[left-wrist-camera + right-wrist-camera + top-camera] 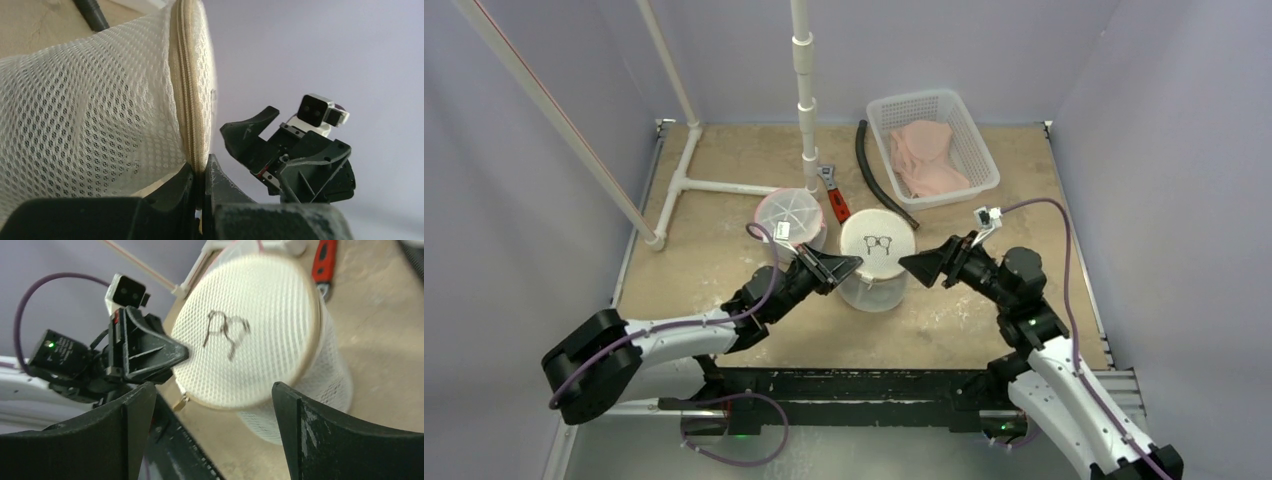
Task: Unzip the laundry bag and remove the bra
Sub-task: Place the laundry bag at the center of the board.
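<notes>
The laundry bag (876,262) is a white mesh cylinder standing upright mid-table, its round lid marked with a black doodle (227,330). My left gripper (852,266) is at the bag's left edge, shut on the beige zipper seam (187,95) at the lid's rim; in the left wrist view the jaws (201,172) pinch that seam. My right gripper (912,263) hangs just right of the bag, open and holding nothing (212,390). A small brass zipper pull (181,402) dangles from the rim near the left fingers. The bra is hidden.
A second mesh cylinder (790,218) stands left of and behind the bag. A white basket (879,112) holding pink garments (929,155) sits at the back right. A red-handled tool (836,202), a black hose (879,180) and a white pipe frame (804,90) lie behind.
</notes>
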You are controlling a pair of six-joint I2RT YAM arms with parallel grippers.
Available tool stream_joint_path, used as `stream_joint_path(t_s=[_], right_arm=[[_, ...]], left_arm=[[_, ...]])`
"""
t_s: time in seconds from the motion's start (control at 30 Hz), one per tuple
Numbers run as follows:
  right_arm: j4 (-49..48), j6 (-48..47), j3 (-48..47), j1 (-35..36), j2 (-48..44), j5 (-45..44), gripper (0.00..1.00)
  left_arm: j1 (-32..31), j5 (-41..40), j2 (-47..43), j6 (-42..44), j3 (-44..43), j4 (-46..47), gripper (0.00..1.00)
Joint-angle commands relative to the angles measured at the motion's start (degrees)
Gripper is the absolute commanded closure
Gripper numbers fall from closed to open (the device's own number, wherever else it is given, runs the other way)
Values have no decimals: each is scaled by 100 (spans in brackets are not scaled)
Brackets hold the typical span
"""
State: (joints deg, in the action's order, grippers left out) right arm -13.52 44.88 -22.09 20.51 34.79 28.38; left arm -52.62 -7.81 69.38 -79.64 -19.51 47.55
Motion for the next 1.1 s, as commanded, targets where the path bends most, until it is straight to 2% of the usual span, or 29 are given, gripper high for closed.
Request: stream_joint_path(t_s=[0.0, 0.07, 0.13, 0.23, 0.33, 0.4, 0.53, 0.7, 0.77, 0.87, 1.07], right_arm=[[1289, -1545, -898, 206, 33, -910, 11], [1526, -1729, -1227, 667, 230, -1641, 12], [1605, -1774, -1505, 1603, 442, -2706, 13], [1689, -1680, -1907, 2646, 808, -4368, 13], [1776, -1378, -2039, 3262, 1180, -5610, 7], [1745, -1016, -1903, 3300, 1227, -5886, 4], [1243, -684, -1223, 3281, 707, -5880, 2], [1077, -1001, -1022, 3263, 35, -4702, 3], [826, -1141, -949, 3270, 8, -4196, 8], [763, -869, -876, 3291, 292, -3612, 17], [258, -609, -710, 3467, 827, -3380, 35]], left_arm=[[16, -706, -555, 319, -289, -680, 100], [21, -939, -645, 336, -362, -873, 100], [16, -1121, -694, 362, -431, -1032, 100], [21, -1269, -744, 361, -493, -1213, 100], [23, -1363, -812, 353, -501, -1366, 100], [20, -1408, -857, 346, -485, -1439, 100], [23, -1463, -937, 325, -427, -1535, 100], [23, -1565, -987, 273, -376, -1654, 100], [20, -1619, -982, 241, -391, -1664, 100], [21, -1676, -963, 217, -437, -1706, 100], [16, -1702, -925, 126, -481, -1749, 100]])
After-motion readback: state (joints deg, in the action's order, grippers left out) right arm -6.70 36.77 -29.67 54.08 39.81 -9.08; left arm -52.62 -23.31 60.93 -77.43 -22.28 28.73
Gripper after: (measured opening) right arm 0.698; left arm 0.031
